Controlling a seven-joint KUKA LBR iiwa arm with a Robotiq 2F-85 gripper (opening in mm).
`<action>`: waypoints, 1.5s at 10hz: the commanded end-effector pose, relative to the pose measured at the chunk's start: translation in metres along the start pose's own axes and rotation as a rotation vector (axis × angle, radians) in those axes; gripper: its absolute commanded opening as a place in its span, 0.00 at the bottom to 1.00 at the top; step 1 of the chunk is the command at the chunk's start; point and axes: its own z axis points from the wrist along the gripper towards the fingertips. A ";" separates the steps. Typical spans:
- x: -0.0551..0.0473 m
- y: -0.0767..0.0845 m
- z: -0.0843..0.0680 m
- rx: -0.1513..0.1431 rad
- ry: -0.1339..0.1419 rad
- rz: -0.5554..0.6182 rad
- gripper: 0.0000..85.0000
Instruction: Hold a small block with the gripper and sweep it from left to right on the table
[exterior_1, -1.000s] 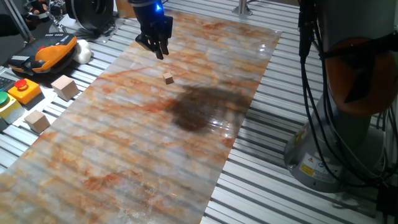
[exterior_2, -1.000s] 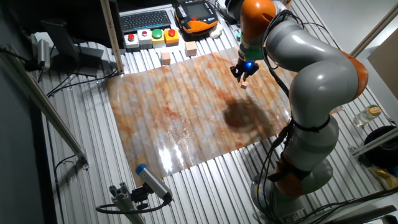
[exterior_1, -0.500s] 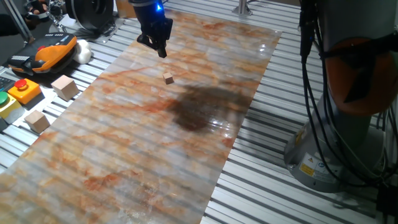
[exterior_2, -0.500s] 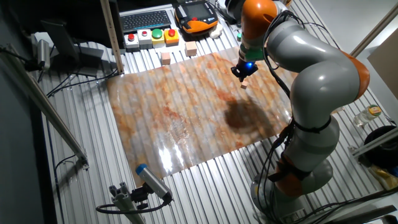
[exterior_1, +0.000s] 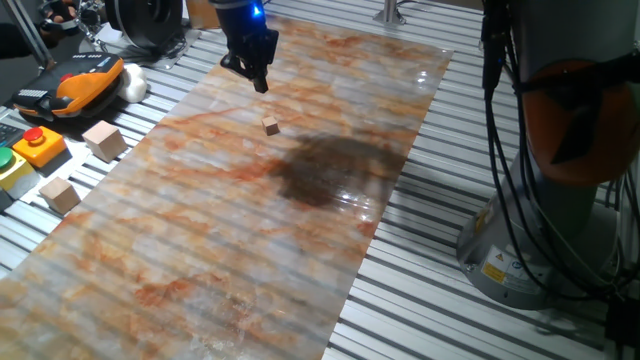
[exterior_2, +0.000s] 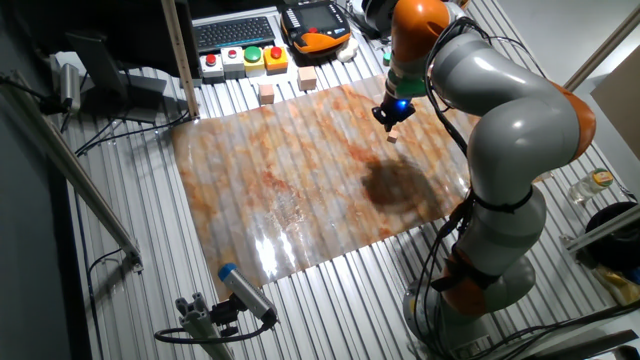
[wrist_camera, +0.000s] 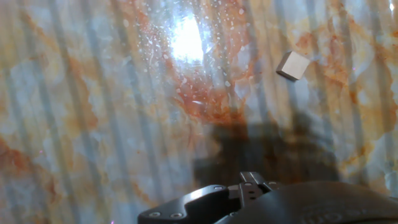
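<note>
The small block (exterior_1: 271, 125) (exterior_2: 392, 139), a tiny tan cube, lies free on the marbled orange and grey sheet of the table (exterior_1: 200, 230) (exterior_2: 290, 180). My gripper (exterior_1: 259, 84) (exterior_2: 390, 124) hangs well above the sheet, a little to the near side of the block, and does not touch it. Its fingers look drawn together with nothing between them. In the hand view the block (wrist_camera: 292, 66) sits at the upper right. Only the dark gripper body shows along that view's bottom edge, and the fingertips are hidden there.
Two larger pale cubes (exterior_1: 104, 139) (exterior_1: 60, 194) rest on the metal slats left of the sheet, beside a button box (exterior_1: 38, 145) and an orange pendant (exterior_1: 85, 85). The arm's base (exterior_1: 540, 230) and cables stand to the right.
The gripper's fingers have narrowed from a wider spread a second ago. The hand has stayed in nearly the same spot. The small block has not moved.
</note>
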 end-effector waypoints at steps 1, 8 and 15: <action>0.000 0.000 0.000 0.007 0.000 0.000 0.00; 0.000 0.000 0.000 0.046 -0.056 -0.004 0.00; 0.000 0.000 0.000 0.033 -0.082 0.045 0.00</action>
